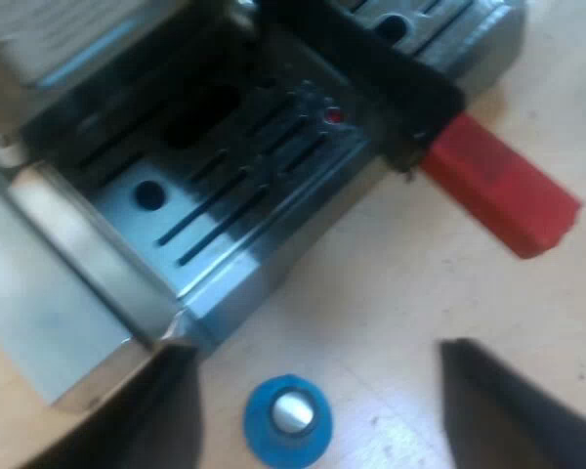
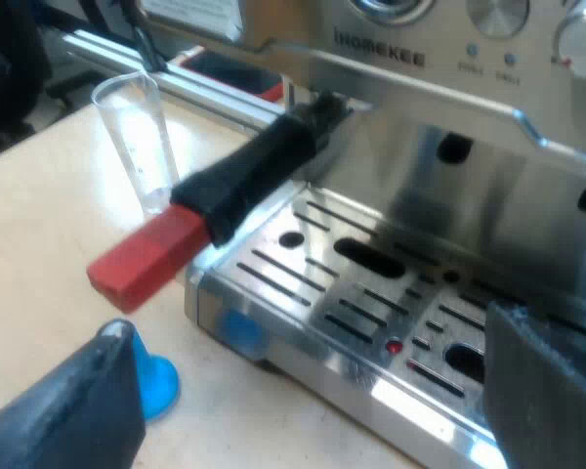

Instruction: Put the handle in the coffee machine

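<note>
Here, the left gripper (image 1: 313,357) is hovering with jaws spread wide over the blue tamper (image 1: 288,420), which is standing on the table (image 1: 400,293) just beside the drip tray (image 1: 225,205). The right gripper (image 2: 308,327), jaws likewise parted, is hanging over that tray's corner. Beyond, the holder's handle (image 2: 249,181) is sticking out from the front of the espresso machine (image 2: 469,166), its red end (image 2: 142,259) jutting past the tray, near the measuring glass (image 2: 137,127).

The left gripper (image 1: 314,350) had its two black fingers (image 1: 156,410) spread wide apart, and the wrist was angled steeply downward. The right gripper (image 2: 308,322) likewise had its fingers (image 2: 68,410) parted widely, with the wrist aimed forward and down at a shallower slant.
</note>
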`<act>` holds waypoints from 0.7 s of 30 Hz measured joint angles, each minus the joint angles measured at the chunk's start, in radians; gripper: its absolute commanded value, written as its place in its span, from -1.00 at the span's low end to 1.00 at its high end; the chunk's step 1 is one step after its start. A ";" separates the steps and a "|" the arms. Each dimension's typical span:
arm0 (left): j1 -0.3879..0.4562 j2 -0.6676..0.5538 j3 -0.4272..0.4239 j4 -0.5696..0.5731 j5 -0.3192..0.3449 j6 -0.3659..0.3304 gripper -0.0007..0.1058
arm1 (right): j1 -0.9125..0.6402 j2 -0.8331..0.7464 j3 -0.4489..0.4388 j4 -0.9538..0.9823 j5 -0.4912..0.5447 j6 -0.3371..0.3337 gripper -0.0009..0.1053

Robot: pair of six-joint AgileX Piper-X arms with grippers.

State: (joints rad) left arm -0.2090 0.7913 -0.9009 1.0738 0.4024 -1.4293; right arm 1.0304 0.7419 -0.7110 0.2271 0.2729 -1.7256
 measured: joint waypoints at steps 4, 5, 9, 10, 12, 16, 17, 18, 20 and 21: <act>0.068 -0.027 -0.035 0.018 -0.012 0.000 0.45 | -0.007 0.000 -0.053 0.056 0.000 0.000 0.41; 0.089 -0.032 -0.060 0.018 -0.012 0.000 0.45 | -0.017 0.000 -0.080 0.092 -0.003 0.000 0.41; 0.136 -0.036 -0.134 0.005 -0.014 0.000 0.45 | -0.077 0.000 -0.153 0.195 -0.017 0.000 0.36; 0.152 -0.036 -0.163 -0.016 -0.014 0.000 0.45 | -0.103 0.000 -0.176 0.221 -0.027 0.000 0.34; 0.173 -0.036 -0.188 -0.035 -0.014 -0.021 0.45 | -0.159 0.000 -0.215 0.276 -0.049 0.000 0.31; 0.231 -0.034 -0.249 -0.091 -0.014 -0.135 0.45 | -0.289 0.002 -0.305 0.408 -0.103 0.000 0.31; 0.240 -0.034 -0.260 -0.100 -0.014 -0.142 0.45 | -0.315 0.002 -0.318 0.427 -0.114 0.000 0.31; 0.253 -0.034 -0.278 -0.098 -0.014 -0.147 0.45 | -0.380 0.000 -0.342 0.463 -0.159 0.000 0.31; 0.267 -0.034 -0.297 -0.096 -0.014 -0.150 0.45 | -0.453 0.000 -0.364 0.506 -0.205 0.000 0.31; 0.273 -0.037 -0.305 -0.096 -0.014 -0.150 0.45 | -0.515 0.000 -0.373 0.534 -0.249 0.000 0.31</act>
State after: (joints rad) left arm 0.0638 0.7545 -1.2064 0.9778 0.3882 -1.5791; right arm 0.5156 0.7418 -1.0844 0.7608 0.0243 -1.7258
